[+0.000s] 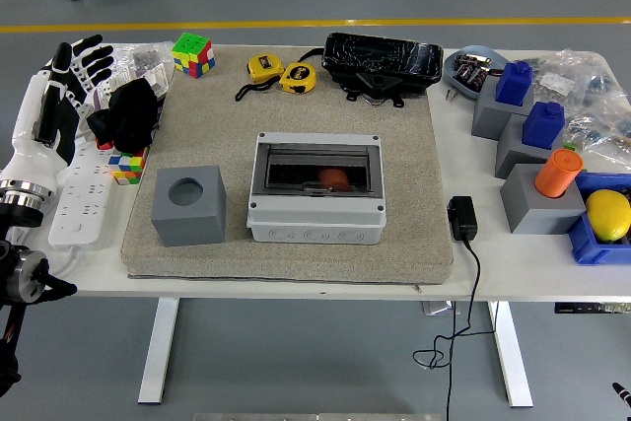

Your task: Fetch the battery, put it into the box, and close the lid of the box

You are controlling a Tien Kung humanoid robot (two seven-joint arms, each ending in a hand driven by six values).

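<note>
A grey box [315,189] stands in the middle of the beige mat [286,115]. Its dark see-through lid is down. An orange battery [335,177] shows through the lid, inside the box. My left hand [74,71] hovers over the table's far left side, well away from the box, fingers spread and holding nothing. My right hand is out of view.
A grey cube with a round hole [187,204] sits left of the box. A white power strip [84,194], Rubik's cubes [192,53], tape measures [281,73] and a black tray [383,63] lie around. Grey and blue blocks [523,125], an orange cylinder [558,173] and a charger [461,217] are at right.
</note>
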